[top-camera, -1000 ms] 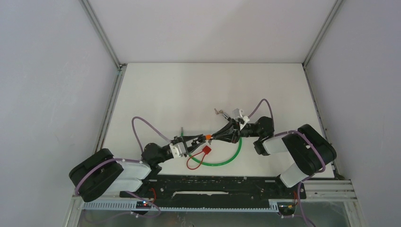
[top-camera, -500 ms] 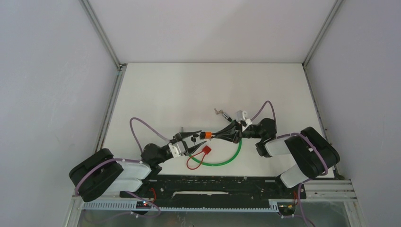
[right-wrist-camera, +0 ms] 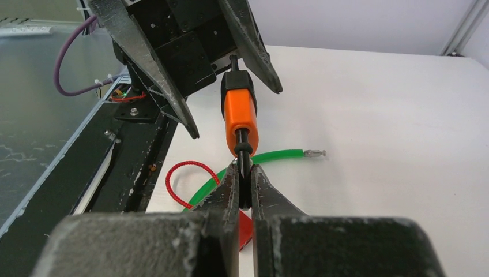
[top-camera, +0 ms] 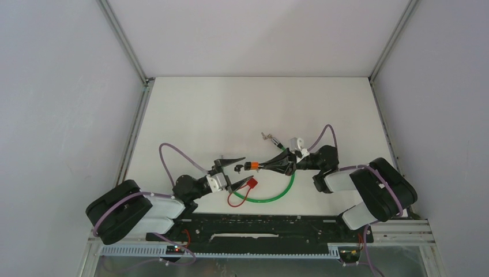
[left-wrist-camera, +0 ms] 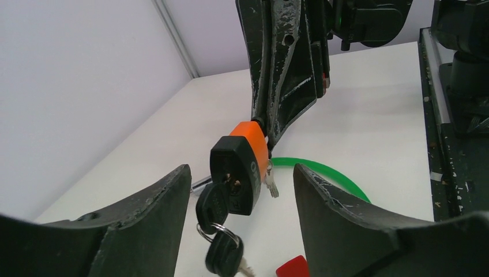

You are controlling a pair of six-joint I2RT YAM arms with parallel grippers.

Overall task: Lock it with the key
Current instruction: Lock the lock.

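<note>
An orange and black padlock [top-camera: 252, 165] hangs in the air between the two arms. My right gripper [right-wrist-camera: 243, 168] is shut on its black shackle [right-wrist-camera: 244, 151]. A black-headed key [left-wrist-camera: 212, 202] sticks out of the padlock's [left-wrist-camera: 239, 167] end face, and a ring with a second black key [left-wrist-camera: 225, 254] dangles from it. My left gripper [left-wrist-camera: 241, 173] stands open, one finger on each side of the lock's key end, touching neither lock nor key. In the top view the left gripper [top-camera: 245, 170] faces the right gripper [top-camera: 264, 165] head on.
A green cable [top-camera: 277, 193] curves on the table below the padlock, with a red tag on a red loop [top-camera: 242, 193] beside it. The cable's metal end fitting lies farther back. The black base rail [top-camera: 259, 222] runs along the near edge.
The left gripper's fingers have spread wide and let go of the key end of the padlock. The right gripper stays shut on the shackle, shifted slightly.
</note>
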